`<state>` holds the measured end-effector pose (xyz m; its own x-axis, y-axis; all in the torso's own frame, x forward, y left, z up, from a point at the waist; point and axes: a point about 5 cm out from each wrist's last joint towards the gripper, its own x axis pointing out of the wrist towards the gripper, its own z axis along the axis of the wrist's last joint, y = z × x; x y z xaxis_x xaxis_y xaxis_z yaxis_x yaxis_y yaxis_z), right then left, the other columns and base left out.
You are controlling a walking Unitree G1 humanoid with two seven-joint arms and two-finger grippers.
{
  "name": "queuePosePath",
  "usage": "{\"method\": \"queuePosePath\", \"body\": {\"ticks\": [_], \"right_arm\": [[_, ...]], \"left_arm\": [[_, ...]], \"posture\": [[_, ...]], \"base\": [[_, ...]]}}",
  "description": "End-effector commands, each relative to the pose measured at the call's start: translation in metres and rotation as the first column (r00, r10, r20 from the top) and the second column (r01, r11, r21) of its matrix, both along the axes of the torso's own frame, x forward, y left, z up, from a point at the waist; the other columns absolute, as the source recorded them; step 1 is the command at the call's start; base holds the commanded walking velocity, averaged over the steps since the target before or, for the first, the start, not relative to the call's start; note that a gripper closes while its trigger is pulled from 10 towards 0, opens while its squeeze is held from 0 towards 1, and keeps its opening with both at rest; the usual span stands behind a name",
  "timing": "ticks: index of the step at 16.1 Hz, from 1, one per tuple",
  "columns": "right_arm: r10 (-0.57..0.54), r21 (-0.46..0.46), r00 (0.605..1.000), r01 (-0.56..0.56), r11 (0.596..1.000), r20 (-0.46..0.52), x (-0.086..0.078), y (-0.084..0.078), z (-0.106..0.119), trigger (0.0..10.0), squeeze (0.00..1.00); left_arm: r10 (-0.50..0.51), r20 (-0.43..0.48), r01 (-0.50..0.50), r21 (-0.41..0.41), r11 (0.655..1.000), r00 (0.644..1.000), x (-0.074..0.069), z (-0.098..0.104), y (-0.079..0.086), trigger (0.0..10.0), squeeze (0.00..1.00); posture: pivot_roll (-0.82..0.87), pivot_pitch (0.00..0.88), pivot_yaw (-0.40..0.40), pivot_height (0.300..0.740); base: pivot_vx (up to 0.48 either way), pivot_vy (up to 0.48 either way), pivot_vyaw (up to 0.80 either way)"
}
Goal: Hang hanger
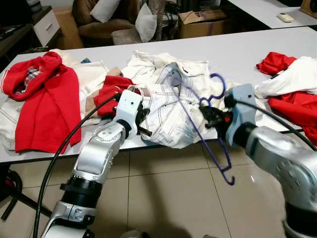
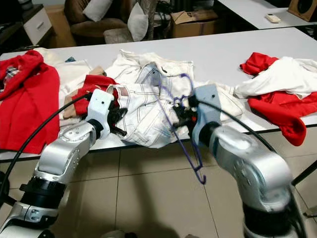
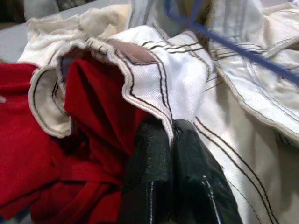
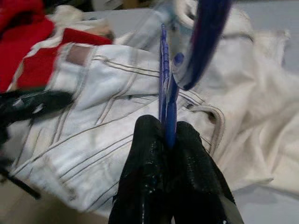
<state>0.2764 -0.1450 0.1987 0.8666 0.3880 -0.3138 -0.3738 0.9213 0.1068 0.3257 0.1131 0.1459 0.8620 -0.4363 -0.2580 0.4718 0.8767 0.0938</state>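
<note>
Hanger (image 1: 208, 124), a thin blue-purple wire one, hangs tilted at the near edge of the surface (image 1: 257, 47), its curved hook up over the white denim and its long thin arm slanting down past the edge toward the tiled floor (image 1: 173, 198), ending in a small upturned tip. The right gripper (image 1: 208, 113) holds it just below the hook: in the right wrist view its two black fingers (image 4: 145, 158) are pressed together on the blue wire (image 4: 167, 93), which stands up between them.

Under and behind the hanger lies a white denim garment (image 1: 168, 99), crumpled, with dark double stitching along its seams and a thick folded hem. The left gripper (image 1: 140, 120) is at the garment's near left part; in the left wrist view its fingers (image 3: 149, 172) are clamped on a stitched edge of the white cloth (image 3: 163, 84), with the hanger's blue wire blurred across the far side.

A soft red garment (image 1: 111, 91) lies bunched just left of the denim, partly tucked under its hem. Farther left on the surface, a larger red jacket (image 1: 47, 101) with a checked lining at the collar rests on pale cloth. At the right end, more red cloth (image 1: 292, 106) lies with a white garment (image 1: 297, 74) on it. Beyond the surface stand a brown sofa (image 1: 99, 25) with pale cushions and a cardboard box (image 1: 200, 22).
</note>
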Motion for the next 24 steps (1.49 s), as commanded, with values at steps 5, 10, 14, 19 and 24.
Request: {"method": "queuePosePath", "body": {"ticks": [5, 10, 14, 19, 24], "right_arm": [[0.123, -0.098, 0.983, -0.138, 0.986, -0.138, 0.01, -0.01, -0.012, 10.0, 0.0], [0.02, -0.058, 0.999, -0.019, 0.998, 0.03, 0.049, -0.021, 0.005, 10.0, 0.0], [-0.031, 0.15, 0.955, -0.014, 0.989, 0.296, 0.062, -0.031, 0.034, 10.0, 0.0], [-0.044, 0.27, 0.907, -0.078, 0.96, 0.419, 0.03, -0.045, 0.05, 10.0, 0.0], [0.04, 0.218, 0.956, -0.106, 0.97, 0.289, -0.004, -0.03, 0.003, 10.0, 0.0]], "left_arm": [[-0.002, 0.041, 0.001, 0.036, 0.999, 0.999, 0.003, 0.007, 0.004, 0.0, 0.0], [-0.062, 0.054, 0.059, 0.04, 0.997, 0.997, -0.001, 0.007, -0.004, 0.0, 0.0], [-0.086, 0.038, 0.085, 0.049, 0.995, 0.996, -0.004, 0.003, -0.008, 0.0, 0.0], [0.006, 0.024, -0.007, 0.052, 0.999, 1.0, -0.004, -0.003, 0.012, 10.0, 0.0], [-0.154, 0.01, 0.152, -0.202, 0.967, 0.988, -0.009, 0.02, 0.025, 10.0, 1.0]], "posture": [[-0.12, 0.0, 0.071, 0.74], [-0.12, 0.0, 0.07, 0.74], [-0.12, 0.0, 0.07, 0.74], [-0.11, 0.0, 0.072, 0.74], [-0.13, 0.0, 0.091, 0.74]], "base": [[0.0, 0.0, 0.0], [0.0, 0.0, 0.0], [0.0, 0.0, 0.0], [0.0, 0.0, 0.0], [0.0, 0.0, 0.0]]}}
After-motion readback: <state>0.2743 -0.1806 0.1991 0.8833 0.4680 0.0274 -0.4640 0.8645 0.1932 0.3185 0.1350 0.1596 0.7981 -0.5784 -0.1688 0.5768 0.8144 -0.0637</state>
